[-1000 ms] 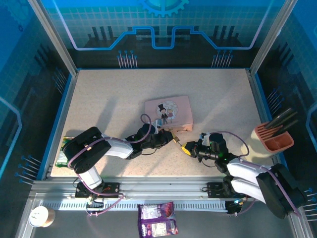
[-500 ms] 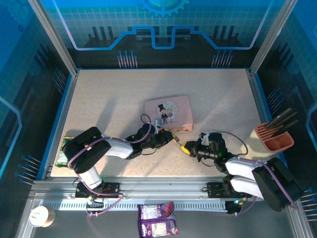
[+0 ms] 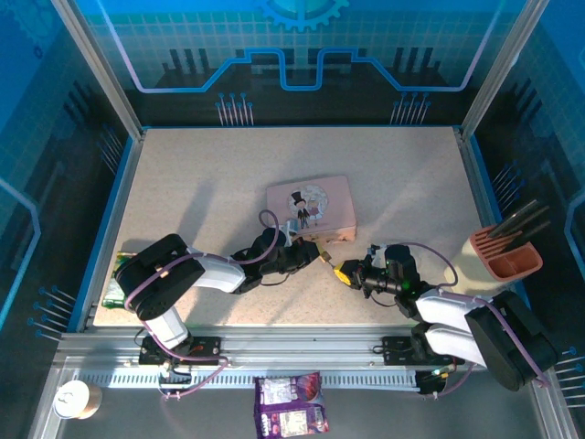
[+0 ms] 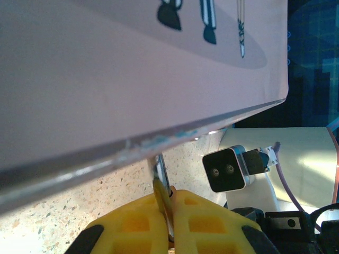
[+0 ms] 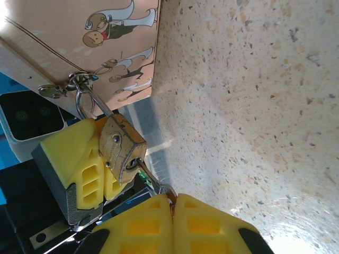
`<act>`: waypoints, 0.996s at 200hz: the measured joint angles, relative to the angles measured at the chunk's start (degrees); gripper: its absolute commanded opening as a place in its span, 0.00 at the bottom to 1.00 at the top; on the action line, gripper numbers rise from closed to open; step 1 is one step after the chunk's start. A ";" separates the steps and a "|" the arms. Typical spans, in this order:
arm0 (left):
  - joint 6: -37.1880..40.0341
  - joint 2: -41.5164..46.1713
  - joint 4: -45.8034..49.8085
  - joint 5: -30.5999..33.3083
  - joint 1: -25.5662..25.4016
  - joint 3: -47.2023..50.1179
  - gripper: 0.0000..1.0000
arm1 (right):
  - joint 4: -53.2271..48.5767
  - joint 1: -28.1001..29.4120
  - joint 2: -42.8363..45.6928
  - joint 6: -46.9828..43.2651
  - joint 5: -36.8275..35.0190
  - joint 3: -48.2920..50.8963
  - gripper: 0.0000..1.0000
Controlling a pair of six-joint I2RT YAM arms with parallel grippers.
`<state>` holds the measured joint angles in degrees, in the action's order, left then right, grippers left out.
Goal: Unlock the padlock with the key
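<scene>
Padlock: a tiny padlock (image 5: 123, 149) with a brass-gold squarish body and a thin silver shackle hangs at the near edge of the pink rectangular tin (image 3: 309, 206), just above the speckled beige tabletop (image 5: 238, 106). Its shackle is hooked through the tin's small metal hasp.
Padlock tilt: the body hangs slanted, with its lower face turned toward the right end effector.
Key: a small thin silver-grey metal key (image 5: 157, 183) runs from the right end effector's pads up to the padlock's lower face. Its tip is at the keyway; how deep it sits cannot be told.
Left end effector: the left end effector (image 4: 168, 198) has its yellow pads pressed together on the padlock (image 4: 160, 172), seen edge-on between them, directly under the tin's rim.
Right end effector: the right end effector (image 5: 173, 198) has its yellow pads squeezed together, pinching the key's head.
Arms: in the top view both reach inward along the near side of the tabletop. The left end effector (image 3: 309, 254) and the right one (image 3: 343, 272) meet nose to nose just in front of the tin.
Tin: the lid bears a top-hatted figure, and it lies flat near the middle of the tabletop.
Surroundings: an orange holder with dark utensils (image 3: 507, 251) sits beyond the right edge, and a purple packet (image 3: 291, 402) lies below the rail.
</scene>
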<state>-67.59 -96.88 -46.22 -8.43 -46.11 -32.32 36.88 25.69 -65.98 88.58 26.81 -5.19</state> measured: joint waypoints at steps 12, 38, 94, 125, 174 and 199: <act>-0.02 0.00 -0.11 0.00 0.00 0.00 0.00 | -0.33 0.00 0.52 0.09 -0.24 0.02 0.00; -0.04 0.00 -0.37 -0.02 0.09 0.02 0.00 | -1.36 0.00 2.27 0.17 -0.92 0.07 0.00; -0.07 0.00 -0.37 -0.07 0.09 0.02 0.00 | -2.56 0.00 3.82 0.15 -1.53 0.07 0.00; -0.07 0.00 -0.37 -0.07 0.09 0.02 0.00 | -2.43 0.00 3.58 0.15 -1.53 0.07 0.00; -0.07 0.00 -0.35 0.00 -0.15 0.02 0.00 | -1.79 0.02 2.97 0.17 -1.51 0.07 0.00; -0.04 0.00 -0.35 0.04 -0.37 0.02 0.00 | -1.68 0.02 2.95 0.17 -1.51 0.07 0.00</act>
<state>-67.64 -96.88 -46.57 -8.38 -46.48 -32.29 35.20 25.71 -63.02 88.75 25.30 -5.13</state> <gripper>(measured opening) 0.075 0.064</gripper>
